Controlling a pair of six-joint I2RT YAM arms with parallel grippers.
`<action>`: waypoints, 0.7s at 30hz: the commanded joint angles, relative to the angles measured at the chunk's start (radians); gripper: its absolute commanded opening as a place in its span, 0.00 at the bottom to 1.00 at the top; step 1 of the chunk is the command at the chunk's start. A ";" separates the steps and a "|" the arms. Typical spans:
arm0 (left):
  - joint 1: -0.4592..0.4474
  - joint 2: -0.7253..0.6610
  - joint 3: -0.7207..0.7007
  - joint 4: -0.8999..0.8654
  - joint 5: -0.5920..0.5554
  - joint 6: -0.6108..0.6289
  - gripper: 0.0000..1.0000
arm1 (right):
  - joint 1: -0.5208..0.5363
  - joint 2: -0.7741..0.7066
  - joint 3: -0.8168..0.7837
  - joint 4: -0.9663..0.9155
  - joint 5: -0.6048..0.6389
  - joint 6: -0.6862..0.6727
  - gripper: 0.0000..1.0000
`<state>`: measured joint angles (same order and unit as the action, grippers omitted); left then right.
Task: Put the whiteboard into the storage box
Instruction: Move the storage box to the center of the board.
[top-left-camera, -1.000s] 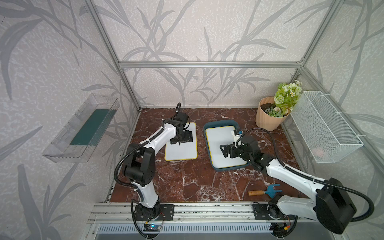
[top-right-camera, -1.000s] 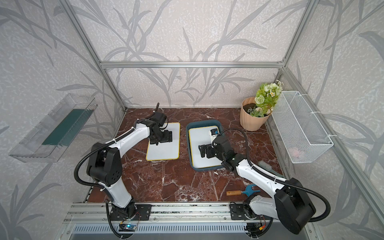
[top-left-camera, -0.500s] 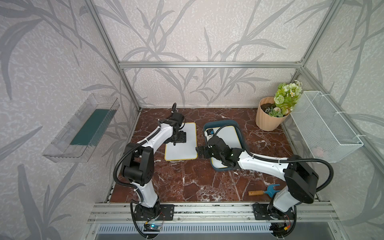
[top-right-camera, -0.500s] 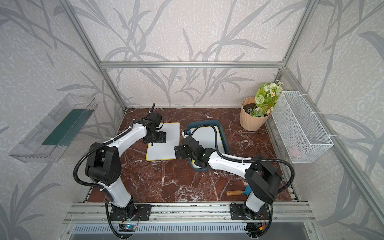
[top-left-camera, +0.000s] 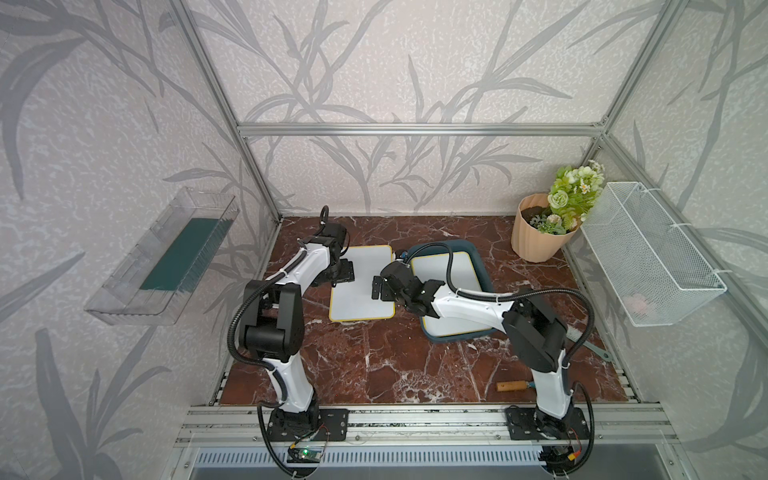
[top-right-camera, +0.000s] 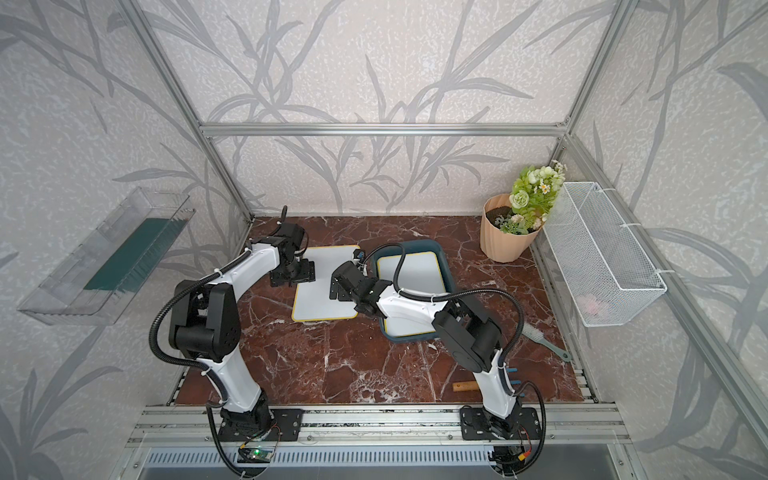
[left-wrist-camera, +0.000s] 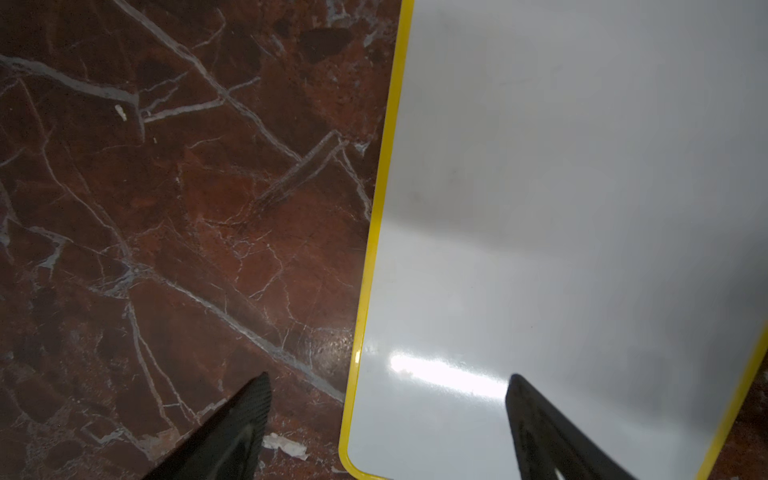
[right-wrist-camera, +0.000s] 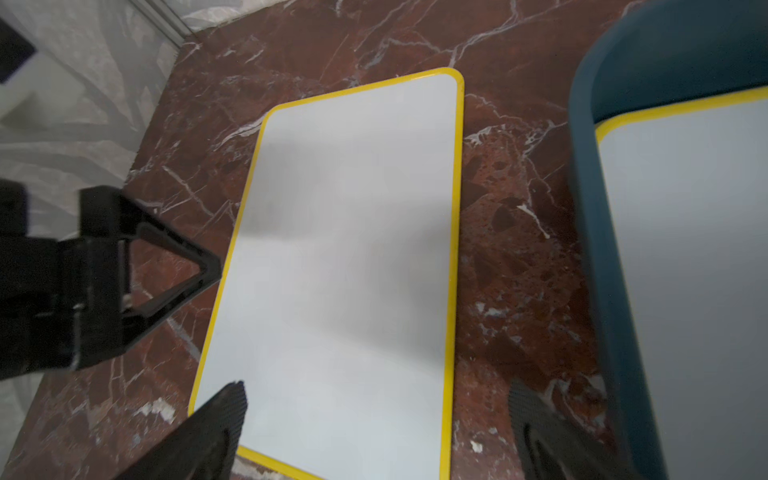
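Whiteboard (top-left-camera: 360, 286) lies beside storage box (right-wrist-camera: 586, 208), left hand (left-wrist-camera: 388, 378) and right hand (right-wrist-camera: 376, 386) spread wide, empty

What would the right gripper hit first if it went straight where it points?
Probably the loose whiteboard on the table: the open right gripper points down at it, though the gap is unclear.

Red marble bench (top-left-camera: 374, 365). Flat on it: yellow-edged whiteboard (top-left-camera: 361, 291) below left jaws and right jaws, storage box (top-left-camera: 484, 270) just beside right jaws; flower pot (top-left-camera: 536, 241), brush (top-right-camera: 544, 340), wooden-handled tool (top-left-camera: 513, 386) well apart from both.
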<state>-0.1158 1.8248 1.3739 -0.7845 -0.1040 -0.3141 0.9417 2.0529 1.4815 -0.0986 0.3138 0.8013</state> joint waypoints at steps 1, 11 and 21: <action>0.010 0.011 0.019 -0.003 -0.022 0.006 0.88 | 0.005 0.064 0.087 -0.121 0.108 0.079 0.99; 0.029 0.032 0.006 0.026 0.000 -0.002 0.87 | -0.024 0.060 0.068 -0.187 0.314 0.084 0.99; 0.042 0.057 -0.016 0.064 0.025 -0.014 0.87 | -0.102 0.044 0.040 -0.227 0.359 0.069 0.99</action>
<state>-0.0837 1.8664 1.3697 -0.7265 -0.0944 -0.3176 0.8738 2.1254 1.5497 -0.2249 0.5888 0.8711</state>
